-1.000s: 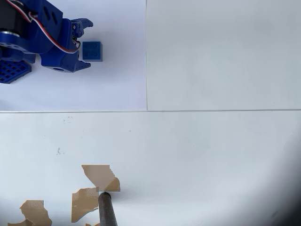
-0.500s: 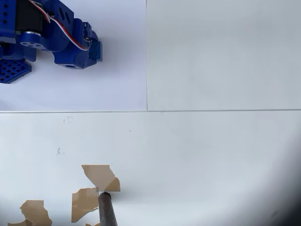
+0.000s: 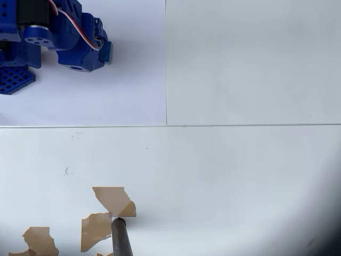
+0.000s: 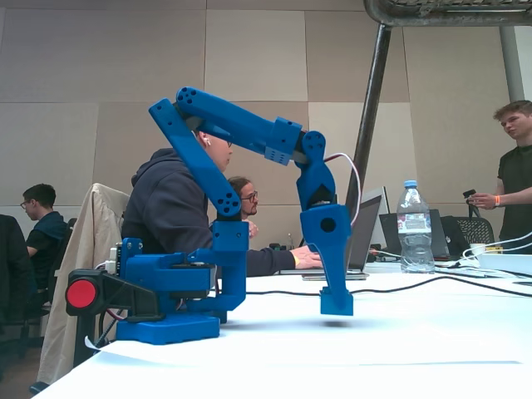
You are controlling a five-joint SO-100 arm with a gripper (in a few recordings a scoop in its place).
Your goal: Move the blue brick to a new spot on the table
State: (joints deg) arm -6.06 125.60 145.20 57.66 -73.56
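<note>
Claw (image 4: 337, 301) clamped on blue brick (image 3: 108, 52) (raised off table (image 4: 399, 349)).

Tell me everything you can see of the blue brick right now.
The blue brick is mostly hidden under the gripper in the overhead view; a blue plastic edge shows past the gripper's right side, over the whiter paper sheet. In the fixed view it sits at the gripper's tip, lifted just off the table, with a faint shadow below. Its studs cannot be made out.
</note>
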